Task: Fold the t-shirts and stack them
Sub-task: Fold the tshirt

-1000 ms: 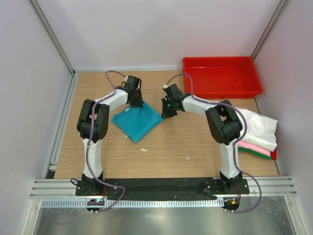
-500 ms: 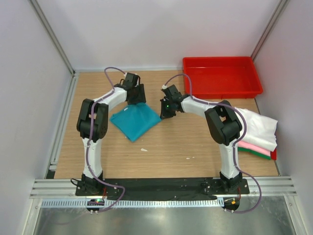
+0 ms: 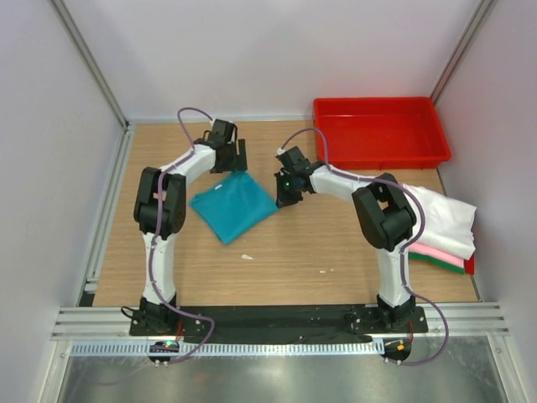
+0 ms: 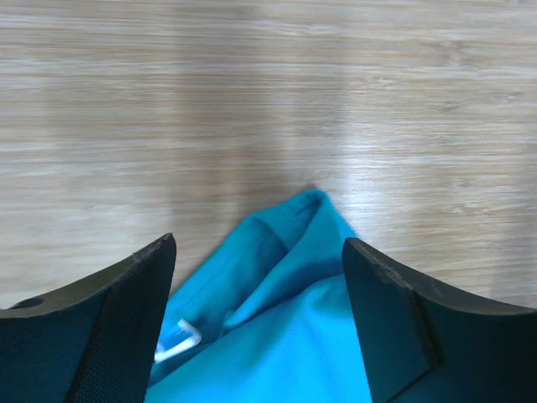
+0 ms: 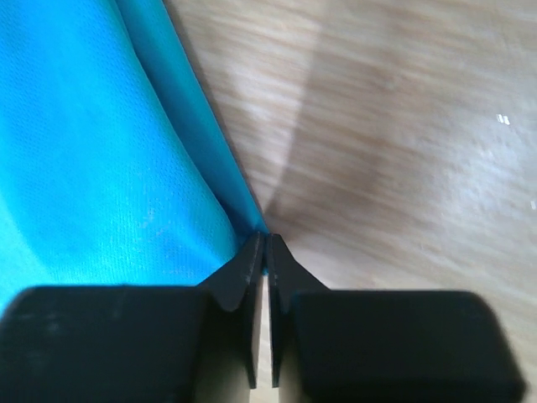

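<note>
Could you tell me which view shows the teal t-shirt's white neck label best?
The left wrist view: the white label shows plainly on the teal t-shirt. The top view shows the whole shirt but the label only very small; the right wrist view shows only a cloth edge.

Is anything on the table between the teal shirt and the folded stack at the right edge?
Nothing loose lies on the table between the teal shirt and the folded stack. Only the right arm itself reaches across that stretch; the red tray sits farther back.

Teal t-shirt (image 3: 232,204) on table (image 3: 294,252), shirt stack (image 3: 440,220) (right edge)
</note>
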`<state>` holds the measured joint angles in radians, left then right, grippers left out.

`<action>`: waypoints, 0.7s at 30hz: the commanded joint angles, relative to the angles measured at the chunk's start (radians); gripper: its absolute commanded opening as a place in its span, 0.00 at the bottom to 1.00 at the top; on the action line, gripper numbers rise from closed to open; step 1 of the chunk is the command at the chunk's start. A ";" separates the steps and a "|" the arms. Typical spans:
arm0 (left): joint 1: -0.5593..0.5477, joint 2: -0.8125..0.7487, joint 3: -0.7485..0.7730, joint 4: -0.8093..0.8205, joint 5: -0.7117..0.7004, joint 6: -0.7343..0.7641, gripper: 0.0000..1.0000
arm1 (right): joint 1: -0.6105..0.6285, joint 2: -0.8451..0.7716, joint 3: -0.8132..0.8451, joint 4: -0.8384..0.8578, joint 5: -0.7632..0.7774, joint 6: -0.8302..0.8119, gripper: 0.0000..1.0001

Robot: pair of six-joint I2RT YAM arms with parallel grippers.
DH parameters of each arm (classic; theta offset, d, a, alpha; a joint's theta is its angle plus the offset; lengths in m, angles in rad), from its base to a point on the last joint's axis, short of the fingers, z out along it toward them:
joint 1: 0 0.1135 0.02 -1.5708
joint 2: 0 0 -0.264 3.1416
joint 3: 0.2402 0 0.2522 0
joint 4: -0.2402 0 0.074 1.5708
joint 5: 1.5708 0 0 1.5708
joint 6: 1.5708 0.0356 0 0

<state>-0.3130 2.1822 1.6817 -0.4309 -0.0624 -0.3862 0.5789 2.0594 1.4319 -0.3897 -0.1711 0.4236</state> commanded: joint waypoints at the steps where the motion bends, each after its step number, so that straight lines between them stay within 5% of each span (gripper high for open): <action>1: 0.031 -0.146 0.052 -0.032 -0.066 0.029 0.83 | 0.009 -0.114 0.077 -0.083 0.035 -0.026 0.15; 6: 0.069 -0.390 0.023 -0.146 -0.123 -0.026 0.92 | 0.006 -0.160 0.162 -0.117 0.027 -0.057 0.51; 10: 0.071 -0.596 -0.167 -0.218 -0.116 -0.190 0.96 | -0.011 -0.131 0.242 -0.100 0.007 -0.075 0.98; 14: 0.071 -0.761 -0.486 -0.233 -0.105 -0.396 0.97 | -0.024 -0.039 0.329 -0.113 -0.114 -0.124 1.00; 21: 0.071 -0.943 -0.828 -0.080 -0.036 -0.625 0.93 | -0.022 0.071 0.320 -0.089 -0.209 -0.167 1.00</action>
<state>-0.2409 1.2930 0.9306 -0.5648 -0.1257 -0.8684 0.5533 2.0865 1.7576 -0.4789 -0.3130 0.2886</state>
